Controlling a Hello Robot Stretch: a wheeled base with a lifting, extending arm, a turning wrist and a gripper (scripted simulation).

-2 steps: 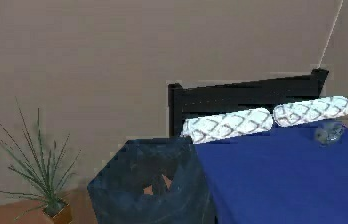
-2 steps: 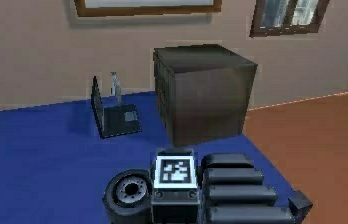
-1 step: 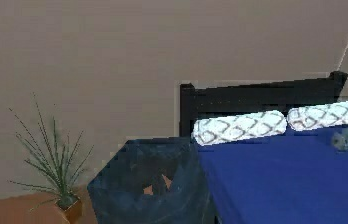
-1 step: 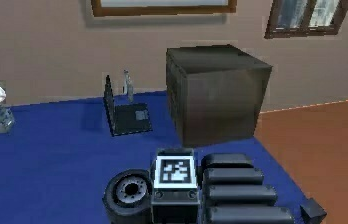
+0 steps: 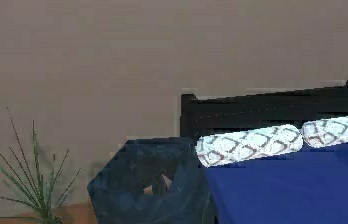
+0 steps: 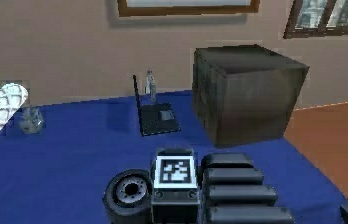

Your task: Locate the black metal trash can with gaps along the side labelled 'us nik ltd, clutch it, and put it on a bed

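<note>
Cannot tell grip or load of the gripper [image 6: 130, 196] by the blue bed [image 6: 82, 160] — dark gapped trash can [image 5: 150, 182] just beside its pillows [image 5: 247, 145], near a plant [image 5: 27, 175].

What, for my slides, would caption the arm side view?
A dark slatted box stands on the blue bed beyond the arm.

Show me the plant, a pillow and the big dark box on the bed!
plant [image 5: 40, 198], forward view, where its thin leaves bunch together.
pillow [image 5: 249, 146], forward view, middle of its patterned cover.
dark box [image 6: 264, 98], arm side view, its wide front face.
</note>
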